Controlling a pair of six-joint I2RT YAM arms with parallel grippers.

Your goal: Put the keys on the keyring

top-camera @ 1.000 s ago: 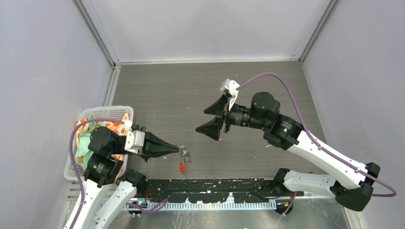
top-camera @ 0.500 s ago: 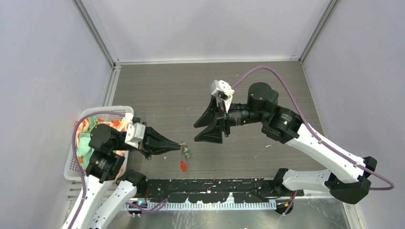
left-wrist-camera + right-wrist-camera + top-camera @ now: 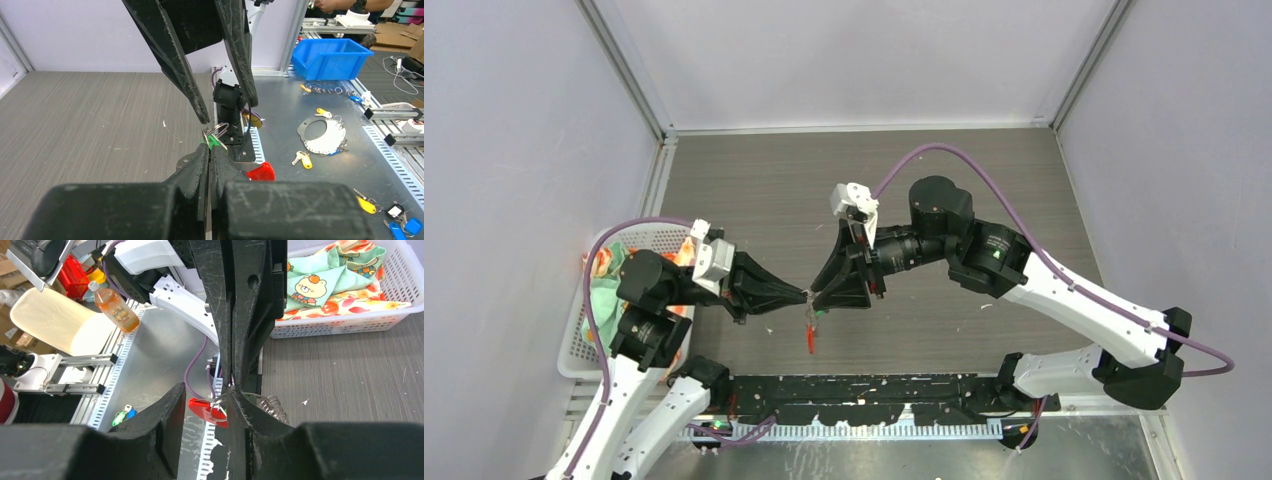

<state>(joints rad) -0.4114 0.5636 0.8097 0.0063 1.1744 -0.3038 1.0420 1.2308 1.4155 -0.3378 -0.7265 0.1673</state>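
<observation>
Left gripper (image 3: 805,296): reaches in from the left, above the near middle of the table (image 3: 984,180). Its jaws are pressed together with no gap in its own wrist view, pinched on the keyring where the green key sits.
Right gripper (image 3: 818,301): comes in from the right and meets the left one tip to tip. Its jaws stand partway apart, with a clear gap between the two fingers (image 3: 180,60) and nothing seen clamped between them.
Keyring (image 3: 218,130): thin silver loops stick out just past the left tips, up in the air, in the mouth of the right jaws. Whether a right finger touches the wire cannot be told.
Green key (image 3: 214,142): a sliver of bright green right at the left tips, against the ring. Whether it is caught in the pinch as well is too small to tell.
Red strip (image 3: 261,171): dangles from the ring below the meeting tips. In the right wrist view it shows through the gap between the right fingers.
Basket (image 3: 574,335): white mesh, at the table's left edge beside the left arm, holding a patterned cloth (image 3: 320,280).
Bench (image 3: 300,200): bare metal beyond the table's near edge. It carries loose tagged keys (image 3: 303,160) and a blue bin (image 3: 330,57), and the right wrist view shows a bottle (image 3: 112,302) of amber drink over there.
</observation>
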